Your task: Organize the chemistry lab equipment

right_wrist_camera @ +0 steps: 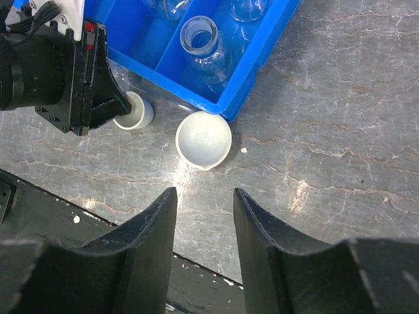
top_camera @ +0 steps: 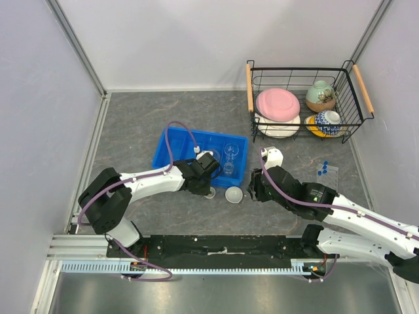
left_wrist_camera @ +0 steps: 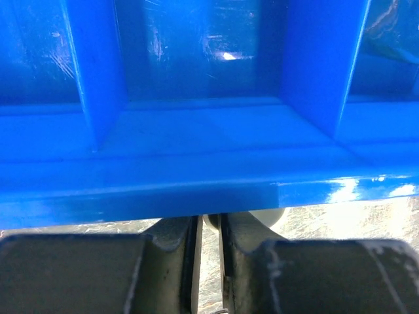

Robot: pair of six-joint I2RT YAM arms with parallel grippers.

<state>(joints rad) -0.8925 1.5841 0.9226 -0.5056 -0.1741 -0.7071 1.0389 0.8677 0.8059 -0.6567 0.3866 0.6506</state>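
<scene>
Right gripper (right_wrist_camera: 204,193) hangs partly open and empty, above and just right of the white round dish (right_wrist_camera: 203,139) at frame centre. Left gripper (left_wrist_camera: 209,229) (jaws nearly together) is at the small white cup (right_wrist_camera: 134,111) beside the blue bin (right_wrist_camera: 131,33).

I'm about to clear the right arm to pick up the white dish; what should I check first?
1. Right gripper jaws open, nothing between them: ok.
2. White dish upright on the table, just outside the blue bin: ok.
3. Dish apart from the small white cup: ok.
4. Bare table between the right gripper and the dish: ok.
5. Left gripper at the cup, close beside the dish; whether it holds the cup: cannot tell.
</scene>
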